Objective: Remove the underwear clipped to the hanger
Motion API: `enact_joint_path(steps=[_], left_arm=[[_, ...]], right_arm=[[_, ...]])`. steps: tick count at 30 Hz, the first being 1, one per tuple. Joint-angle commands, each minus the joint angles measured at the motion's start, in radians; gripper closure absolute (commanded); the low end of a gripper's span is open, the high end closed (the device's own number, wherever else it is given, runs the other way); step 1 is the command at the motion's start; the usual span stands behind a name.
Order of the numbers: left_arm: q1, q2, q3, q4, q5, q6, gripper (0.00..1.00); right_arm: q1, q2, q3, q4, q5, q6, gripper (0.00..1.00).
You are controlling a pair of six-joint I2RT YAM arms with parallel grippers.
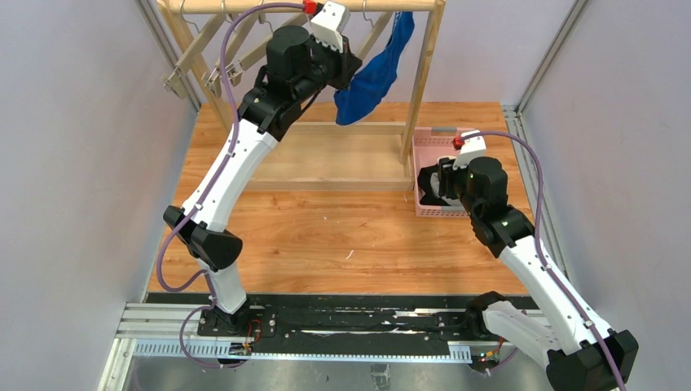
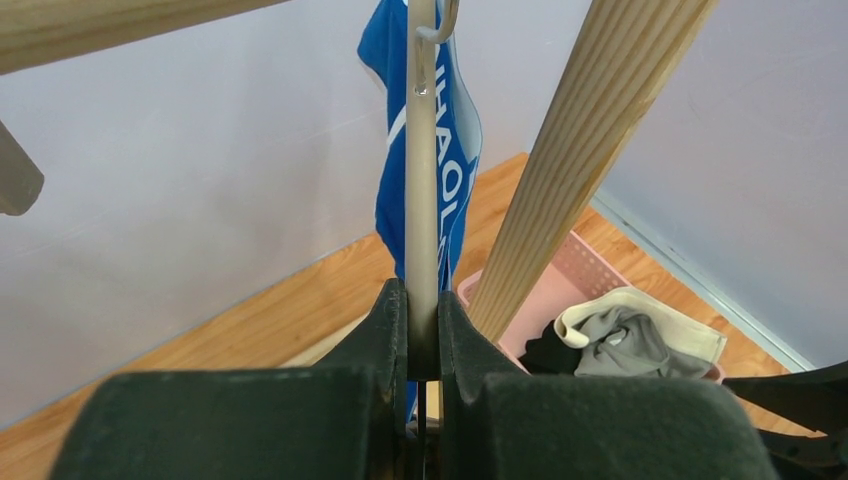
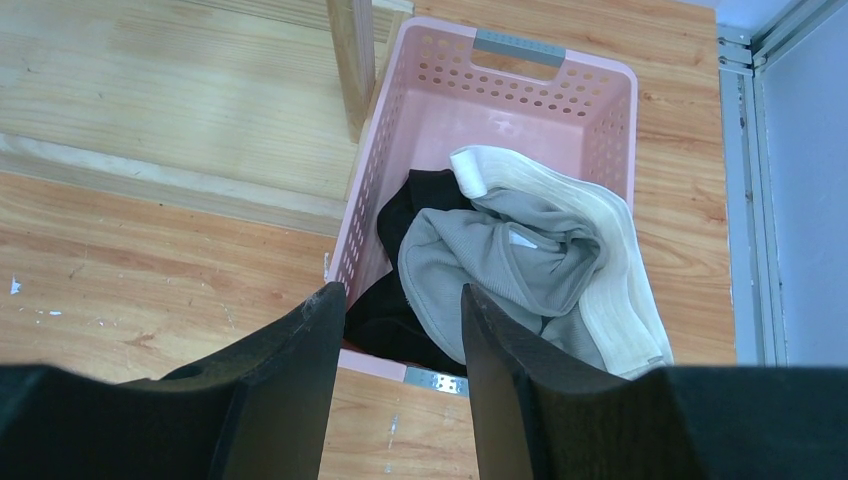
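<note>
**rackwatcher:** Where are we with this one? Looks to us like two down, one to go. The grey brief point(image 3: 480, 265) and the black brief point(image 3: 410, 205) are lying in the pink basket point(image 3: 555, 60) at about 3 o'clock on the bench point(image 1: 326, 236), grey on top.

**hangerfan:** Yep, we read it the same. The blue brief point(image 1: 371, 81) with the white lettering is the last one, dangling off its hanger point(image 2: 422, 200) on the wooden rack point(image 1: 424, 81) up at 12 o'clock. The left jaws are pinched tight on the pale hanger bar itself. The cloth is just behind it, not in the grip as far as we can see.

**rackwatcher:** And the right jaws?

**hangerfan:** Parted, nothing between them, hovering over the basket's near end.

**rackwatcher:** So the step in hand is freeing the blue one. We'd guess the next move is lifting the hanger off the rail with the cloth still on it. We can't make out where it's fastened from any view, though.

**hangerfan:** Agreed. Once the cloth is off the hanger it's a carry over to 3 o'clock and a drop in with the others.
</note>
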Motion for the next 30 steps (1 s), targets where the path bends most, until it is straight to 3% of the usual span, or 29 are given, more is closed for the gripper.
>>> enact_joint_path(steps=[1, 5, 15, 30], left_arm=[[-0.006, -0.091, -0.054, 0.122, -0.025, 0.011, 1.00], [-0.006, -0.149, -0.103, 0.183, -0.087, 0.030, 1.00], [-0.006, -0.230, -0.144, 0.121, -0.146, 0.086, 1.00], [-0.006, -0.474, -0.539, 0.064, -0.135, 0.083, 1.00]], right_arm=[[0.017, -0.013, -0.016, 0.020, 0.009, -0.019, 0.52], [0.017, -0.013, -0.018, 0.023, 0.010, -0.018, 0.52], [0.017, 0.000, -0.011, 0.025, 0.007, -0.015, 0.52], [0.017, -0.002, 0.009, 0.024, -0.003, 0.001, 0.52]])
